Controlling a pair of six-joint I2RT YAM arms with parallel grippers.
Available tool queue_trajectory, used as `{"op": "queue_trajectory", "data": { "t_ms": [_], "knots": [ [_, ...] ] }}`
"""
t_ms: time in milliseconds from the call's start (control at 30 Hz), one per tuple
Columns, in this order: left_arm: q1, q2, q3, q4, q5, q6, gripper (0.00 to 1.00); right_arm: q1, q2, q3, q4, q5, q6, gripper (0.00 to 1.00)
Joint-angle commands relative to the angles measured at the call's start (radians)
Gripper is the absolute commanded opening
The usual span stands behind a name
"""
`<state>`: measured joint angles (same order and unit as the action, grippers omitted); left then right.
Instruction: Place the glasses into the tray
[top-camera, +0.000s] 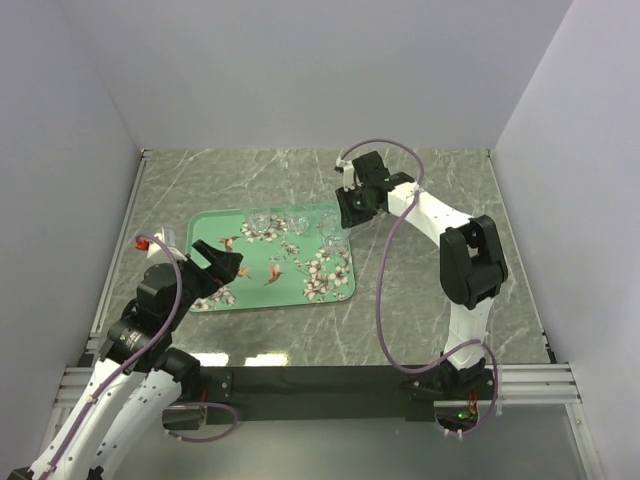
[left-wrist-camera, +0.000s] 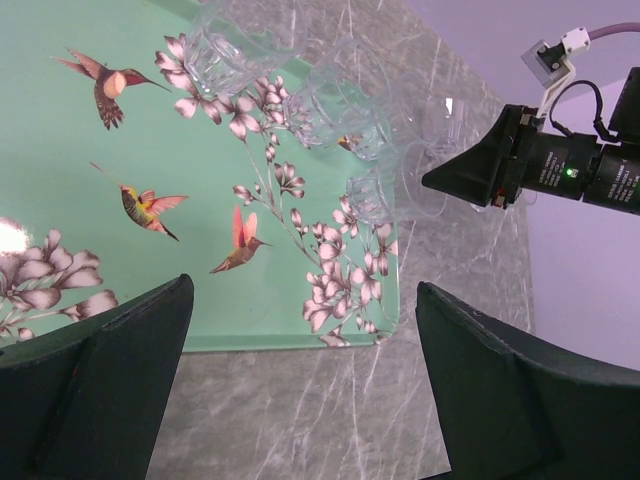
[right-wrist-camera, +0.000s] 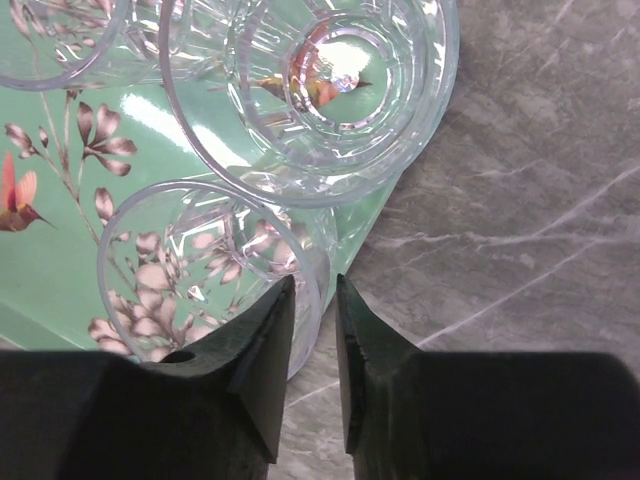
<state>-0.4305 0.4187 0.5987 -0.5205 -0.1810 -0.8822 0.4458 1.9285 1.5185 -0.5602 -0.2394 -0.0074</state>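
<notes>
Our right gripper (right-wrist-camera: 315, 282) is opening at a glass (right-wrist-camera: 200, 270) rim, with the other glasses (right-wrist-camera: 330, 90) just beyond on the tray (right-wrist-camera: 50, 270). Our left gripper (left-wrist-camera: 305, 288) is spread wide, the tray just ahead.

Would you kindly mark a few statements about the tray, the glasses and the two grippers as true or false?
1. The mint-green rectangular tray printed with birds and blossoms lies on the grey marbled table. True.
2. The clear drinking glasses are scattered on the table, away from the tray. False: they cluster at the tray's far right end.
3. The left gripper is wide open. True.
4. The left gripper holds a glass. False: nothing is between its fingers.
5. The right gripper hangs over the tray's near left corner. False: it is at the far right corner, fingers nearly together at a glass rim.
</notes>
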Motion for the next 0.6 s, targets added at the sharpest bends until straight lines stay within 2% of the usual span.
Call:
{"op": "queue_trajectory", "data": {
  "t_ms": [0, 333, 567],
  "knots": [
    [0.003, -0.001, 0.015, 0.019, 0.002, -0.006, 0.99, 0.005, -0.034, 0.042, 0.016, -0.023, 0.003, 0.34],
    [0.003, -0.029, 0.007, 0.019, 0.0, -0.014, 0.99, -0.004, -0.21, -0.027, -0.032, -0.093, -0.137, 0.51],
    [0.003, -0.029, 0.003, 0.027, 0.006, -0.011, 0.99, -0.051, -0.304, -0.067, -0.093, -0.193, -0.235, 0.51]
  ]
}}
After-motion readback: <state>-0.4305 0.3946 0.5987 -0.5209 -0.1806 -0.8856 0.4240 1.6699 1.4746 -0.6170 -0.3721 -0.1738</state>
